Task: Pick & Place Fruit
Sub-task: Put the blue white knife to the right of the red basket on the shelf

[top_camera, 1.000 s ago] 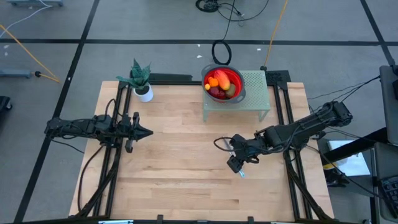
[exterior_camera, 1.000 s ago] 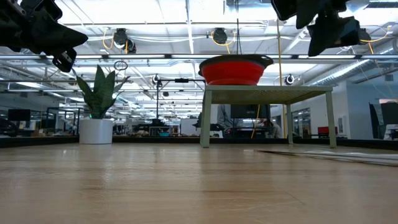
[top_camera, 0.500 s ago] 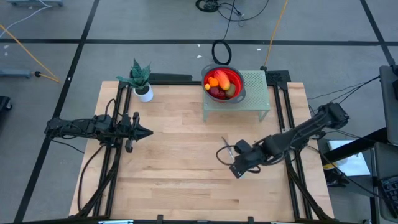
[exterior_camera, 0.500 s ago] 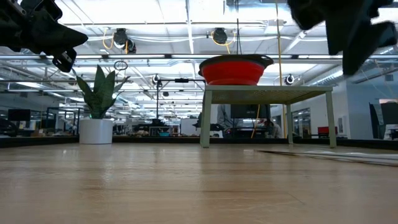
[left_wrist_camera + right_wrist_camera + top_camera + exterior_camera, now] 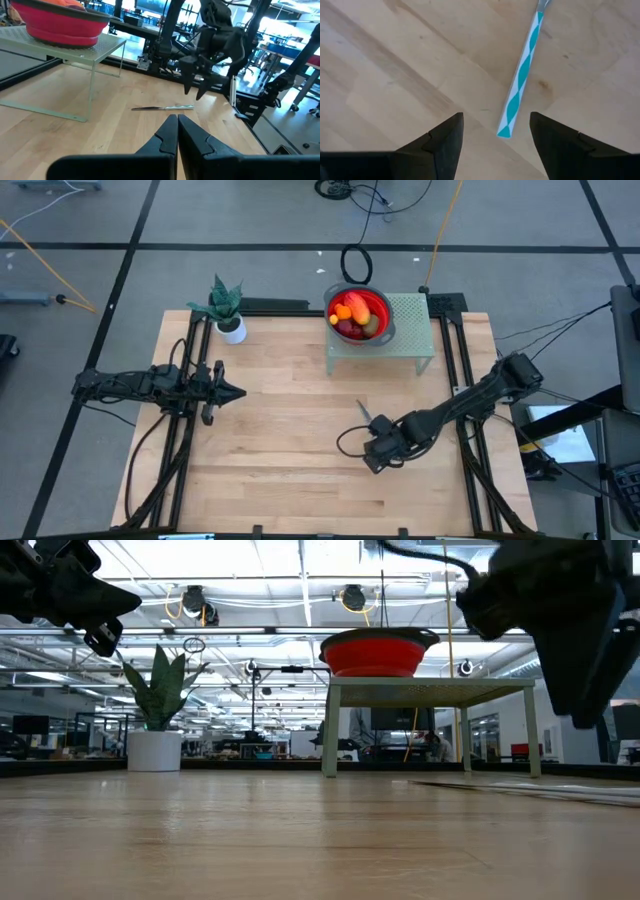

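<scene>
Your right claw (image 5: 374, 457) has slid toward the near edge of the tabletop (image 5: 280, 470) over the last second, and it now hangs over bare wood, with the knife (image 5: 365, 411) lying just beyond it. A second ago that knife could already be seen from above, in about the same spot; it still lies in plain sight, flat on the wood, touched by nothing. In the right wrist view its teal-and-white handle (image 5: 520, 80) points down between your fingers (image 5: 440, 142), which stand spread wide with nothing in them.

Your left claw (image 5: 236, 392) hasn't budged: pressed together, empty, parked over the left side of the tabletop, well apart from everything.

What that means for the job: the fruit (image 5: 352, 315) sits piled in the red bowl (image 5: 384, 302) up on the small green stand (image 5: 412, 320) at the far edge, and neither claw is near it. You're drifting away from the fruit, not toward it, so by my read no piece is in play right now. If the knife is your target, you're lined up for it; otherwise, you've got a long reach back to that bowl.
</scene>
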Controlling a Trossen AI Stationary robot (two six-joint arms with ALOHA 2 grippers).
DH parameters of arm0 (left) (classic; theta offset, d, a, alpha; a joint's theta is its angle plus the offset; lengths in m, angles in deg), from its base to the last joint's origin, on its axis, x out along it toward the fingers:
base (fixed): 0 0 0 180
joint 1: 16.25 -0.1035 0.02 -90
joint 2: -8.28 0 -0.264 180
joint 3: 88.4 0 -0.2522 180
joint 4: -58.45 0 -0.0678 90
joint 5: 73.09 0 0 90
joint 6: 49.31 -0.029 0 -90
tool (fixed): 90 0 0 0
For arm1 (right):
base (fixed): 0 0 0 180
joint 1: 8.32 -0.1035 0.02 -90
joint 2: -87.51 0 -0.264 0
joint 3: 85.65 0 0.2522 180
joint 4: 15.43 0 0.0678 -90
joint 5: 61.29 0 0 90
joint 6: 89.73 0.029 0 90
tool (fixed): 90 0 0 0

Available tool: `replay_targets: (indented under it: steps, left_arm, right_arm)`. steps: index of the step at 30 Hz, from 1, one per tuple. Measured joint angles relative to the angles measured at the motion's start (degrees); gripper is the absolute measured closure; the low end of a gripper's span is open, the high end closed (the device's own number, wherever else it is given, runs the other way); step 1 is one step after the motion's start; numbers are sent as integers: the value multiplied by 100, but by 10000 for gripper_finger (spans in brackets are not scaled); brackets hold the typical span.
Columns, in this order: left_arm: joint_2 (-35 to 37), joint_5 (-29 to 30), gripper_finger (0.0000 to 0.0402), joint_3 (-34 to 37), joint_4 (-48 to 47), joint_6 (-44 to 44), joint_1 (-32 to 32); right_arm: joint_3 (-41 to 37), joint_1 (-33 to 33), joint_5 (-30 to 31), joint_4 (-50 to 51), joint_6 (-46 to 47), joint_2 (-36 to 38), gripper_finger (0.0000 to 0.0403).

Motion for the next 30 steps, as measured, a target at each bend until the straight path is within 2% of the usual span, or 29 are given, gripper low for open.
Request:
replay_targets:
  steps: [13, 19, 30]
  left_arm:
    - [0, -1, 392, 0, 0, 4, 0]
    - [0, -2, 392, 0, 0, 42, 0]
    - [0, -7, 392, 0, -2, 39, 0]
  right_arm:
    - [2, 2, 49, 35, -323, -713, 179]
    - [2, 2, 303, 96, -529, -746, 179]
    - [2, 1, 308, 112, -789, -746, 179]
